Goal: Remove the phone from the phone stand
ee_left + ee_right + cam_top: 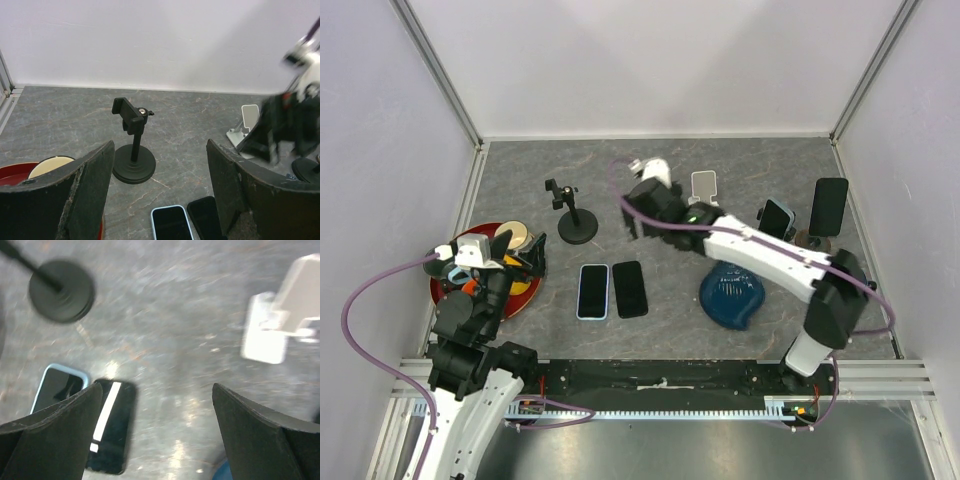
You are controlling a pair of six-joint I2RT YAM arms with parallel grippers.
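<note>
Tool fingers [50, 430] crowd both wrist views, your right tool [157, 395] and left tool [160, 147] gaping wide and empty, while the black phone [830, 205] stands propped in its phone stand [807, 238] at the bench's [520, 170] right edge, probably light, rigid and slick-faced, so pinch it across its long side edges.

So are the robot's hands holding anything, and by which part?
Nothing is held. The left gripper and the right gripper are both open, with nothing gripped between their fingers.

2 phones [593, 291] before stand [579, 228]
</note>
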